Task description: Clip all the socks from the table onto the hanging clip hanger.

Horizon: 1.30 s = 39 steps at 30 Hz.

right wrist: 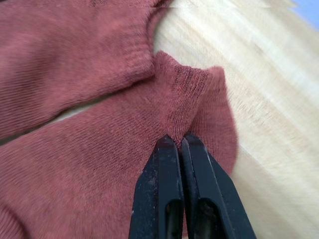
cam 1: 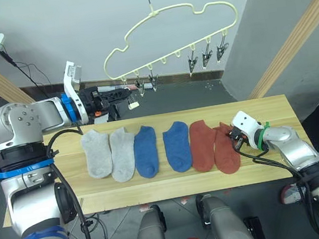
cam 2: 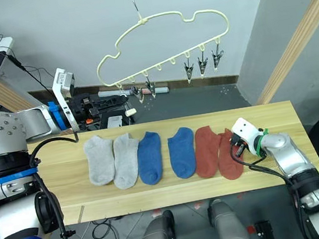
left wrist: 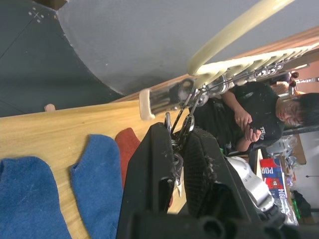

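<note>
Socks are lying in a row of six on the wooden table [cam 1: 158,191]: two grey socks [cam 1: 109,153] at my left, two blue socks [cam 1: 162,147] in the middle and two red socks at my right. My right gripper [right wrist: 178,142] is resting down on the red sock [cam 1: 226,149] at the right end of the row, its two black fingers [right wrist: 162,184] pressed together and pinching up a small fold of the knit near the cuff, just beside the other red sock [right wrist: 65,59]. My left gripper [left wrist: 178,133] is reaching out beyond the far edge of the table, up at the left end of the pale yellow clip hanger [cam 1: 177,31], which is hanging from its hook above and behind the table; its fingers are standing nearly together around one of the metal clips [left wrist: 180,112] on the bar. Three more clips [cam 1: 207,58] are dangling at the bar's right end. A person in dark clothing [left wrist: 249,117] is sitting beyond the table.
</note>
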Motion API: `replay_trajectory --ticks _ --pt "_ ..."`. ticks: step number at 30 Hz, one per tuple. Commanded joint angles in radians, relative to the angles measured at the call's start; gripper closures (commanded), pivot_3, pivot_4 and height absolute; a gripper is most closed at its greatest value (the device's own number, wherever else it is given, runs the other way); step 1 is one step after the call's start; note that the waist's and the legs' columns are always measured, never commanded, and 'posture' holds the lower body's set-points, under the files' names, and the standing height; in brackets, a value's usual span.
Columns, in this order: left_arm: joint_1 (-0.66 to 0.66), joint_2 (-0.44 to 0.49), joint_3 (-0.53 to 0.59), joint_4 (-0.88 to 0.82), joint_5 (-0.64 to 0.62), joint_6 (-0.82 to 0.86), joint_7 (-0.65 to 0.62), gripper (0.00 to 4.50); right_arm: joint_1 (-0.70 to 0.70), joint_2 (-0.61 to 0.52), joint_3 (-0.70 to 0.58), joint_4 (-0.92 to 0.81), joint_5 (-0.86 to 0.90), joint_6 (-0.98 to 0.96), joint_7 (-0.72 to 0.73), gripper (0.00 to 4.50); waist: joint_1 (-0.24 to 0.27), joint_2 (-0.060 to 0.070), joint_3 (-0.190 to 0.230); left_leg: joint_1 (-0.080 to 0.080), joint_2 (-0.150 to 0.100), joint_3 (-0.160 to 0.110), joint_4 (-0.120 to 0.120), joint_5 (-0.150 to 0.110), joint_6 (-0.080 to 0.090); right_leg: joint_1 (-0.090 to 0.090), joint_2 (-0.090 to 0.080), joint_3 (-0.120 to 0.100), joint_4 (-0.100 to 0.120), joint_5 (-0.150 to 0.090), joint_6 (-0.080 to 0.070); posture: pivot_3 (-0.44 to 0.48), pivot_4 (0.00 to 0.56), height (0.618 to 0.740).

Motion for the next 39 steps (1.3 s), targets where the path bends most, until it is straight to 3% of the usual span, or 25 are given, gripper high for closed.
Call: replay_trajectory --ticks 1,6,10,18,39 --pt "-0.015 -0.004 0.025 -0.006 -0.023 0.012 0.011 4.29 0.055 -0.038 -0.053 -0.221 0.011 0.009 0.005 4.45 -0.001 0.0 0.0 0.0 0.0 0.0 0.0 0.0 0.0 0.0 0.0 0.0 0.0 0.0 0.0 -0.058 0.36 0.74" --pt "-0.055 -0.047 0.108 0.034 -0.044 0.06 0.078 4.29 0.199 -0.032 -0.079 -0.718 0.079 0.112 0.003 4.45 0.002 0.001 0.002 -0.001 0.0 -0.003 0.0 0.0 0.0 -0.001 0.0 -0.002 0.002 -0.002 0.003 -0.065 0.355 0.74" --pt "-0.075 -0.066 0.138 0.052 -0.047 0.069 0.111 4.29 0.187 0.015 0.0 -0.85 0.051 0.14 -0.025 4.45 0.0 0.0 0.002 -0.001 0.0 -0.002 0.0 0.001 -0.002 -0.001 0.0 -0.001 0.002 -0.002 0.003 -0.071 0.355 0.74" --pt "-0.078 -0.088 0.131 0.027 -0.058 0.077 0.125 4.29 0.006 0.207 0.184 -0.739 -0.057 0.102 -0.113 4.45 0.001 -0.001 0.002 -0.001 0.0 -0.005 0.0 0.004 -0.006 -0.002 0.0 -0.004 0.004 -0.002 0.003 -0.064 0.339 0.74" --pt "-0.081 -0.091 0.143 0.013 -0.089 0.101 0.142 4.29 -0.139 0.386 0.243 -0.51 -0.109 -0.006 -0.144 4.45 0.004 -0.001 0.002 -0.002 0.0 -0.005 0.0 0.004 -0.007 -0.002 -0.004 -0.004 0.005 -0.002 0.003 -0.048 0.324 0.74"
